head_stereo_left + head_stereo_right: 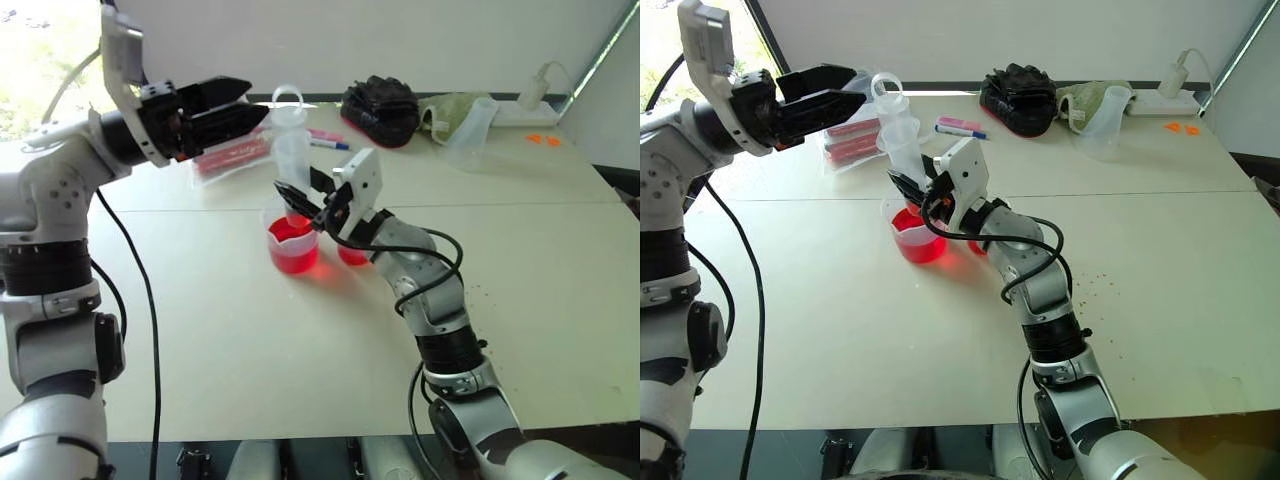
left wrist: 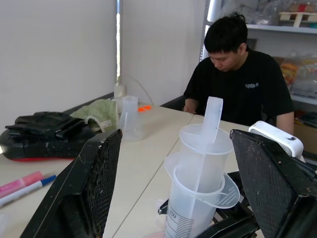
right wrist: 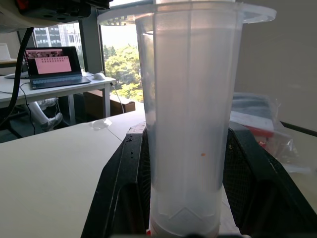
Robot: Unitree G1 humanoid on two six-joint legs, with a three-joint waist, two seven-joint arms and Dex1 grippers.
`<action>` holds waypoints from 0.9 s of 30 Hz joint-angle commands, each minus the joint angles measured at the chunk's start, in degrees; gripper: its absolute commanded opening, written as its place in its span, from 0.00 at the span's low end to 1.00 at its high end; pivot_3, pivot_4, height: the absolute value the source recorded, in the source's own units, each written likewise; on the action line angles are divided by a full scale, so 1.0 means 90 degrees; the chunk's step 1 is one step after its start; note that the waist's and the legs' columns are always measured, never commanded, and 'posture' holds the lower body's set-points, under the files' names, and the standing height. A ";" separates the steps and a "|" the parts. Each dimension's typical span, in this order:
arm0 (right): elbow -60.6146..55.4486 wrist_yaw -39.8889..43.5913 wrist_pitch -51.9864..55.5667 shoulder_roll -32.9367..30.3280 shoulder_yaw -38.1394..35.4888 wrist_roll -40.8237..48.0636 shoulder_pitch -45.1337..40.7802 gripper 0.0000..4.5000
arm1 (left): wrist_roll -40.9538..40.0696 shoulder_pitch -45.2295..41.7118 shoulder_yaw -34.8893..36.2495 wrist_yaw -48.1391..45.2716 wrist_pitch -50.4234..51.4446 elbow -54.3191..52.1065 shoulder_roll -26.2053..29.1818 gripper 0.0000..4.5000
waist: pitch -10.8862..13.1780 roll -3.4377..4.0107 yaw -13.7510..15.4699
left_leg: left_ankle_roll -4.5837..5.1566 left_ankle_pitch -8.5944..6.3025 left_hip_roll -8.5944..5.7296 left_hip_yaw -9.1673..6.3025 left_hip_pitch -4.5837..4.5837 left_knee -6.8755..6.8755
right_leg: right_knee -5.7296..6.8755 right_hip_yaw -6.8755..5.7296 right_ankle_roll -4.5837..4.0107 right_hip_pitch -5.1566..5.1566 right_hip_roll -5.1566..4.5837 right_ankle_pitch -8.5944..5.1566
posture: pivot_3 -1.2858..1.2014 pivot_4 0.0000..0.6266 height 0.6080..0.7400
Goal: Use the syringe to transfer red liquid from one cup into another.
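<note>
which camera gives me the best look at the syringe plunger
The left wrist view: the plunger rises clear out of the syringe, between the open left hand's fingers. The head views show the syringe small, upright over the larger beaker, in the shut right hand. The right wrist view shows just the barrel.

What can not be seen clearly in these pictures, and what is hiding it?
- Smaller cup: mostly behind the right gripper and wrist in both eye views; its fill level is unclear.
- Syringe tip: cut off by the bottom edge of the right wrist view, so whether it reaches the red liquid is unclear.
- Larger beaker: cut off in the left wrist view.
</note>
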 commanded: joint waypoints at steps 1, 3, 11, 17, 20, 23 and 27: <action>-0.0547 -0.0089 0.0097 -0.0089 -0.0265 0.0221 -0.0302 0.31 | -0.0042 -0.0097 0.0112 0.0027 -0.0201 -0.0003 -0.0039 0.81 | 0.0000 0.0000 0.0003 | 0.0000 0.0000 0.0000 0.0000 0.0000 0.0000 | 0.0000 0.0000 0.0000 0.0000 0.0000 0.0000 | 0.52 0.24 0.78; -0.0688 -0.0120 0.0236 -0.0224 -0.0444 0.0325 -0.0466 0.31 | -0.0024 -0.0109 0.0082 0.0007 -0.0242 0.0026 -0.0069 0.81 | 0.0000 0.0000 0.0006 | 0.0000 0.0000 0.0000 0.0000 0.0000 0.0000 | 0.0000 0.0000 0.0000 0.0000 0.0000 0.0000 | 0.52 0.24 0.78; -0.1360 -0.0375 0.0985 -0.0942 -0.1213 0.0756 -0.1001 0.31 | 0.0036 -0.0214 -0.0040 -0.0066 -0.0398 0.0212 -0.0228 0.81 | 0.0000 0.0000 0.0010 | 0.0000 0.0000 0.0001 0.0000 0.0000 -0.0001 | 0.0000 0.0000 0.0000 0.0000 0.0000 0.0000 | 0.52 0.24 0.78; -0.1513 -0.0452 0.1111 -0.1456 -0.1461 0.0785 -0.0512 0.31 | 0.0121 -0.0396 -0.0170 -0.0160 -0.0568 0.0476 -0.0392 0.81 | -0.0001 -0.0001 0.0030 | 0.0001 0.0000 -0.0002 -0.0001 0.0000 -0.0001 | -0.0002 0.0000 0.0000 0.0003 -0.0003 0.0000 | 0.52 0.24 0.78; -0.1391 -0.0465 0.0886 -0.1471 -0.1396 0.0687 -0.0123 0.31 | 0.0190 -0.0564 -0.0258 -0.0229 -0.0668 0.0663 -0.0508 0.81 | 0.0000 -0.0001 0.0017 | 0.0001 0.0000 -0.0003 0.0003 0.0000 -0.0003 | -0.0004 0.0003 0.0000 0.0004 -0.0002 0.0000 | 0.52 0.24 0.78; -0.1269 -0.0491 0.0674 -0.1453 -0.1327 0.0579 0.0124 0.31 | 0.0253 -0.0738 -0.0330 -0.0268 -0.0748 0.0820 -0.0644 0.81 | 0.0000 -0.0001 0.0011 | 0.0001 0.0000 -0.0002 0.0004 0.0000 -0.0005 | -0.0005 0.0003 0.0000 0.0002 -0.0001 0.0000 | 0.52 0.24 0.78; -0.1188 -0.0554 0.0513 -0.1390 -0.1231 0.0524 0.0258 0.31 | 0.0332 -0.1001 -0.0386 -0.0157 -0.0852 0.0988 -0.0946 0.81 | 0.0000 -0.0001 0.0020 | 0.0001 0.0000 -0.0001 0.0004 0.0000 -0.0005 | -0.0006 0.0003 0.0000 0.0002 0.0000 0.0000 | 0.52 0.24 0.78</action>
